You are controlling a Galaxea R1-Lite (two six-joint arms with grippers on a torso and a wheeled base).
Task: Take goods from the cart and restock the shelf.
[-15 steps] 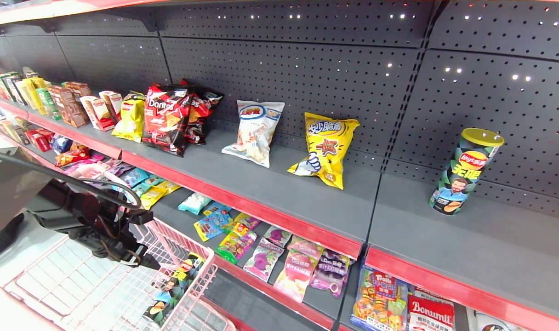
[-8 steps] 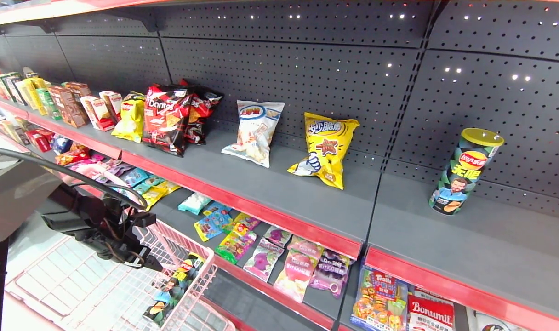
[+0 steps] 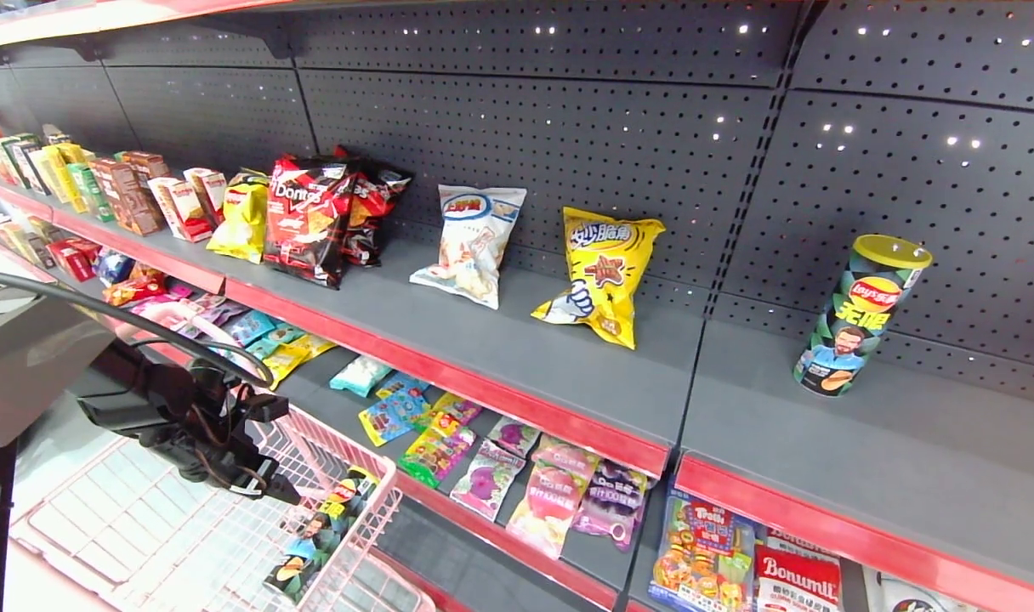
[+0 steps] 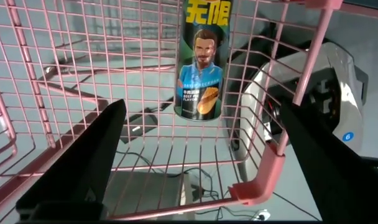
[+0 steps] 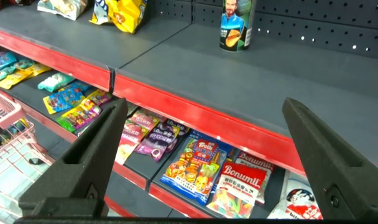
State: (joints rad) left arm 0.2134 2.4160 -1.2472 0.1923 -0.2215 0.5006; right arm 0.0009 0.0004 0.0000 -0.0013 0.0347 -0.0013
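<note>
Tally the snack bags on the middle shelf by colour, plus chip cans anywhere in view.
Yellow bags: 2
Red-black bags: 2
White bags: 1
Cans: 2, one on the shelf at, one in the cart at
Total: 7

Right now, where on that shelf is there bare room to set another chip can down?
The widest bare patch is the grey shelf board around the standing chip can, right of the yellow bag. A narrower strip lies between the bags and the red front edge. Boxes crowd the left end; candy packs crowd the shelf below.
</note>
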